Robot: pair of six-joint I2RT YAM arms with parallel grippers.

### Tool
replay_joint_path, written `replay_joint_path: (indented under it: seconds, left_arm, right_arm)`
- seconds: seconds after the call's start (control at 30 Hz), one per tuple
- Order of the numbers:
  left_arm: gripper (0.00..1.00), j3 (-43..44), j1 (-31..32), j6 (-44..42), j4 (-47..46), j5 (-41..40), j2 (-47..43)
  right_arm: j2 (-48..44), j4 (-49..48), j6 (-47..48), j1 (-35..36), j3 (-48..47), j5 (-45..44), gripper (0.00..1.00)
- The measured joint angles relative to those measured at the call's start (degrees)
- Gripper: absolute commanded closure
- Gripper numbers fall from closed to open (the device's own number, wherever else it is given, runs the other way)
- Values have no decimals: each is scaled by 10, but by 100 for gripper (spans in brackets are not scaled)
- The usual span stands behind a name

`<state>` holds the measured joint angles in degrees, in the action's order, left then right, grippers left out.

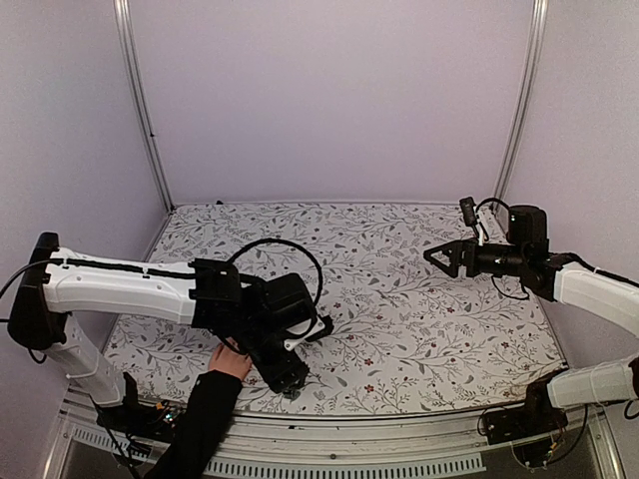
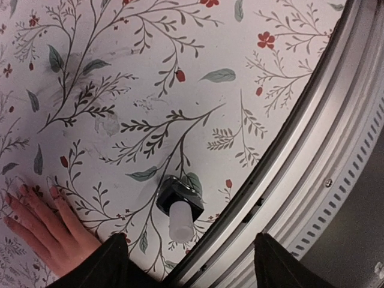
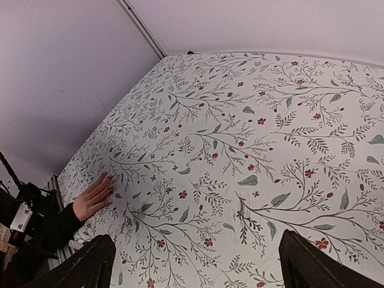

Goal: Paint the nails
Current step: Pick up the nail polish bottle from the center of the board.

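A light-skinned hand (image 2: 45,225) in a black sleeve (image 1: 200,424) lies flat on the floral table near its front edge, fingers spread. Its nails (image 2: 53,191) look pale pink; the nails (image 3: 109,177) also show small and far off in the right wrist view. A small dark bottle with a white cap (image 2: 178,209) stands on the cloth to the right of the hand. My left gripper (image 2: 192,267) hovers over the bottle, open, its fingers (image 2: 111,264) apart from the cap. In the top view the left gripper (image 1: 288,377) is beside the hand (image 1: 230,361). My right gripper (image 1: 442,256) hangs open high at the right.
The table's metal front rail (image 2: 300,180) runs close beside the bottle. The floral cloth (image 3: 252,138) stretches between the two arms. A black cable (image 1: 285,249) loops over the left arm. Pale walls (image 1: 329,100) enclose the back and sides.
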<state>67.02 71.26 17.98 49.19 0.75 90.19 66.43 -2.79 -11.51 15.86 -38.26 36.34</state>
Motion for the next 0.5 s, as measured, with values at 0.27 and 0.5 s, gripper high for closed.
replay_joint_path:
  seconds: [0.27,0.5]
  left_arm:
    - [53,4,9,-9,1,-15,38]
    - [63,4,9,-17,-3,-12,56]
  right_arm:
    - [0,0,0,0,0,0,1]
    - [0,0,1,0,0,0,1]
